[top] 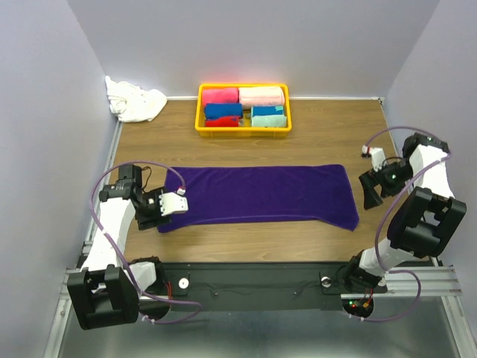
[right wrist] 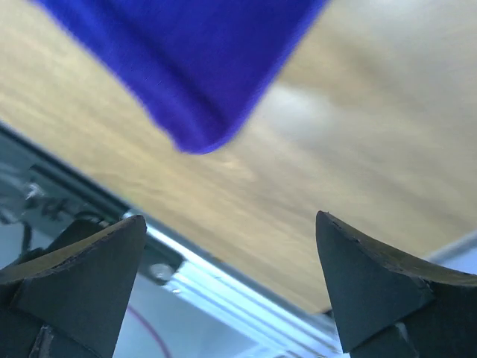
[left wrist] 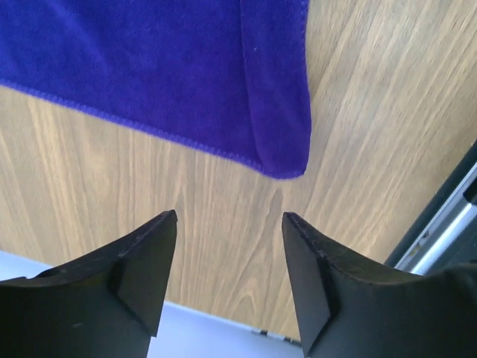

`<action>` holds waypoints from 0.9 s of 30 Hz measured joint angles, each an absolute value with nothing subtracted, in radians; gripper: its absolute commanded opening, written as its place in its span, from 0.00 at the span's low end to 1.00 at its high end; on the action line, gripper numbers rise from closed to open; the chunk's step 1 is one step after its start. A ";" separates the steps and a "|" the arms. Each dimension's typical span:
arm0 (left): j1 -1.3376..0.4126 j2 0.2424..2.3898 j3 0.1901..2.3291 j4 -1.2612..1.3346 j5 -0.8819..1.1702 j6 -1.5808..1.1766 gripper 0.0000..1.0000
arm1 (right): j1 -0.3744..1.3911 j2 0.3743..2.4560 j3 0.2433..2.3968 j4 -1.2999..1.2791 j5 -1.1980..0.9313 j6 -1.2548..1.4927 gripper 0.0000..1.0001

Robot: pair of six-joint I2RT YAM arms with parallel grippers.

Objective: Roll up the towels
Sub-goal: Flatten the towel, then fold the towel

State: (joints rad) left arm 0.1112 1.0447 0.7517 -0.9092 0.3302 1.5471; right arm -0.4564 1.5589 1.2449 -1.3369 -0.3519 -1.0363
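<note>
The deep purple towel (top: 261,195) lies spread flat as a long rectangle across the middle of the wooden table. The white towel (top: 134,101) sits crumpled in the back left corner. My left gripper (top: 153,218) hovers open just off the purple towel's near left corner; in the left wrist view that corner (left wrist: 283,160) lies just ahead of the empty gripper (left wrist: 229,214). My right gripper (top: 370,194) stands open off the towel's right end. The right wrist view shows the towel's corner (right wrist: 194,127) ahead of the wide, empty gripper (right wrist: 231,216).
A yellow basket (top: 198,112) at the back centre holds pink, red, blue and teal rolled towels. Walls close in on the left, right and back. A metal rail (top: 246,287) with cables runs along the near edge of the table.
</note>
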 measured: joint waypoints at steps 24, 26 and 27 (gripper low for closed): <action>0.111 1.747 1.346 -0.574 0.521 0.901 0.57 | -0.253 2.103 1.827 -1.056 -0.479 -0.618 0.63; 0.111 1.787 1.365 -0.558 0.520 0.879 0.60 | -0.239 2.142 1.837 -1.035 -0.477 -0.592 0.64; 0.111 1.810 1.371 -0.550 0.519 0.869 0.60 | -0.234 2.154 1.837 -1.031 -0.476 -0.585 0.64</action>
State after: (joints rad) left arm 0.1108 1.8095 1.3712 -0.5503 0.5190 0.8692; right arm -0.2337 2.1544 1.8374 -1.0306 -0.4755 -0.5850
